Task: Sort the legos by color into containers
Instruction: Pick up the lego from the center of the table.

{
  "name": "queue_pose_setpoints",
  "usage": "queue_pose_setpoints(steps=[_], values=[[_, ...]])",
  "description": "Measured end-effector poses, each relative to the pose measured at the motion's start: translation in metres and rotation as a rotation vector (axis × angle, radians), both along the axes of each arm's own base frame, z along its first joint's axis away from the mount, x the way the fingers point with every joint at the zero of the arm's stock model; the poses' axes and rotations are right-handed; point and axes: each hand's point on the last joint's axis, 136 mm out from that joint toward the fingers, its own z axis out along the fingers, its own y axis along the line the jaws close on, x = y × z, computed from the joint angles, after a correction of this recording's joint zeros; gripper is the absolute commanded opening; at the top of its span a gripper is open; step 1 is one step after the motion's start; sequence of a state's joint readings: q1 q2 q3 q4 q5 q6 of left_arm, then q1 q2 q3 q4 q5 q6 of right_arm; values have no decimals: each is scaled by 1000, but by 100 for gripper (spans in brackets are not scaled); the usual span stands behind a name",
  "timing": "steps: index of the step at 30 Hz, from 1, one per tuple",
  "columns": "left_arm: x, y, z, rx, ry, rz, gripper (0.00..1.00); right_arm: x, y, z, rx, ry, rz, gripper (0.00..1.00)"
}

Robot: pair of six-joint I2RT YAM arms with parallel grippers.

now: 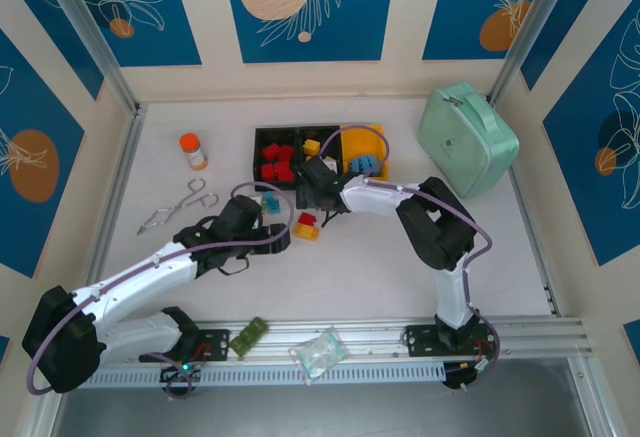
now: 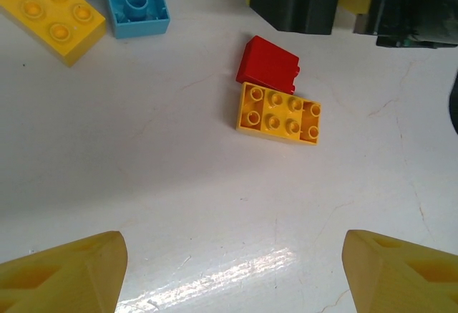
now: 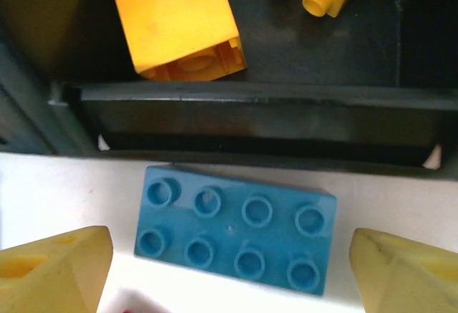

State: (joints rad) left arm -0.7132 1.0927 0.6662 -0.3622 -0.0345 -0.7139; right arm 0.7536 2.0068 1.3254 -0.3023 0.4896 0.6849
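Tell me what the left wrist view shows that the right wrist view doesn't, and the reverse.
Left wrist, not right: a yellow brick lying studs-up on the table, an upturned light blue brick, a long yellow brick. Right wrist, not left: a blue eight-stud brick before the wall of the black bin, yellow bricks inside. Shared: the white table, and the right hand, open.

Bright, even overhead light. In the left wrist view, glare streaks the white table (image 2: 143, 184) toward six o'clock. The right wrist view is soft, its black bin (image 3: 250, 112) dim at twelve o'clock.
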Motion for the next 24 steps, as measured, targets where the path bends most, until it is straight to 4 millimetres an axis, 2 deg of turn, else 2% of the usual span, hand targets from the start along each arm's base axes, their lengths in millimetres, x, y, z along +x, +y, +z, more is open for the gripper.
queue_pose_setpoints(steps=[3,8,13,17,20,24], values=[[-1,1,-3,-3,8,11,78,3,-2,-10,-37,11,-12,80],[-2,3,-8,-1,20,20,78,4,-4,-9,-50,11,-28,69],[-3,5,-12,-2,28,30,78,1,-3,-9,-61,1,-30,65],[-1,3,-11,-14,22,34,78,-21,-10,-7,-76,10,-9,65],[0,1,-14,-16,29,30,77,-41,-23,4,-82,18,3,65],[2,-5,-23,-15,54,20,77,-48,-38,38,-40,-15,-12,65]])
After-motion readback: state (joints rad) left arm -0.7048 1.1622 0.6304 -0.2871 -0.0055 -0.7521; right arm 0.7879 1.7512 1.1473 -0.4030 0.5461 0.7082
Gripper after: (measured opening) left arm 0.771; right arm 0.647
